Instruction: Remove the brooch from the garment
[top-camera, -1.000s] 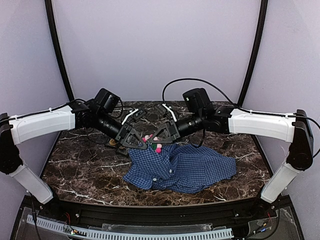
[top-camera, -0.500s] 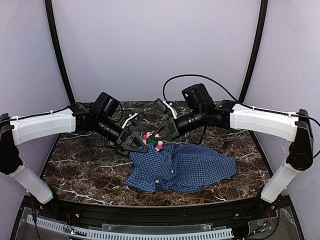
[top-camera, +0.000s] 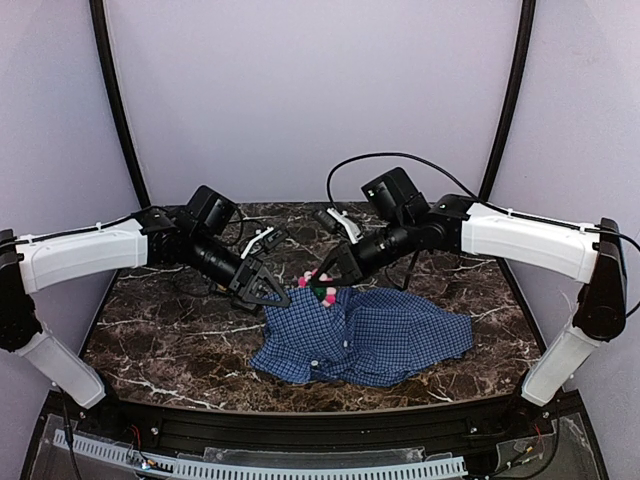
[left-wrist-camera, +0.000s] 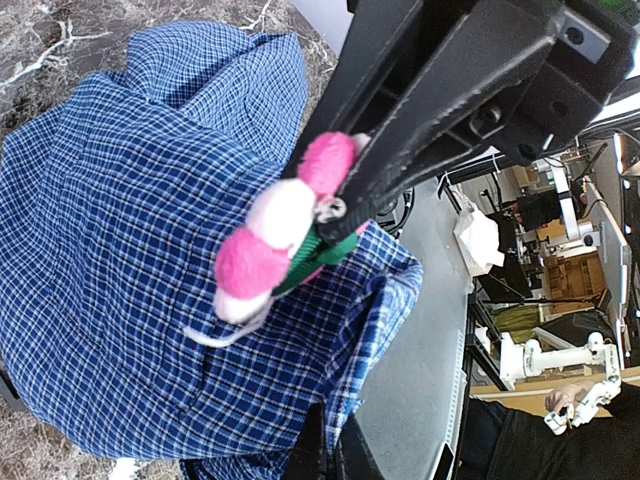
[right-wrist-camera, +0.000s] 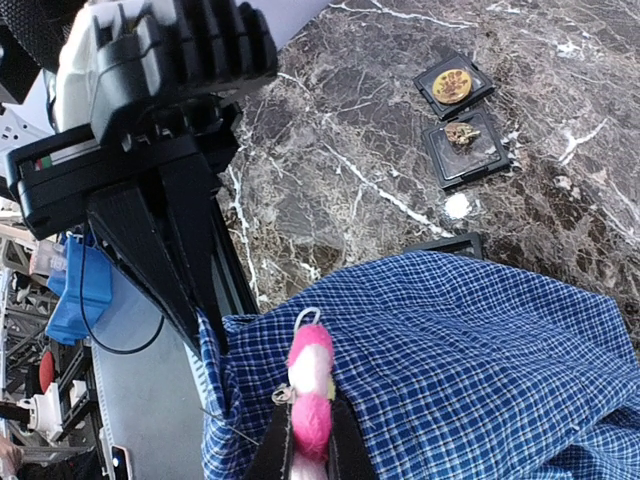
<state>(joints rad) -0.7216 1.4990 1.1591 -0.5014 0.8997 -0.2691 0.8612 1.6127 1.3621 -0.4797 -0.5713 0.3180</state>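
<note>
The blue shirt (top-camera: 385, 340) lies crumpled on the dark marble bench (top-camera: 160, 350), and both arms meet over its far left corner. There the right pincer (top-camera: 322, 283) is clamped on the brooch (top-camera: 318, 292), a small bunch of pink and white pompoms with a green part and a metal ring. In the left wrist view the two black fingers grip the brooch from its sides, and the brooch stands a little above the cloth of this corner. Its green part reaches down to the cloth, but I cannot tell if the pin is in the cloth or already out of it.

The left pincer (top-camera: 283, 296) is just beside the brooch, at the left edge of the shirt. Its fingers are together and pinch the raised edge of the cloth there.

Beyond the shirt, on the bench, there are small black boxes (right-wrist-camera: 465, 145). Two of them each hold a small golden piece, and the shirt partly covers a third box.
</note>
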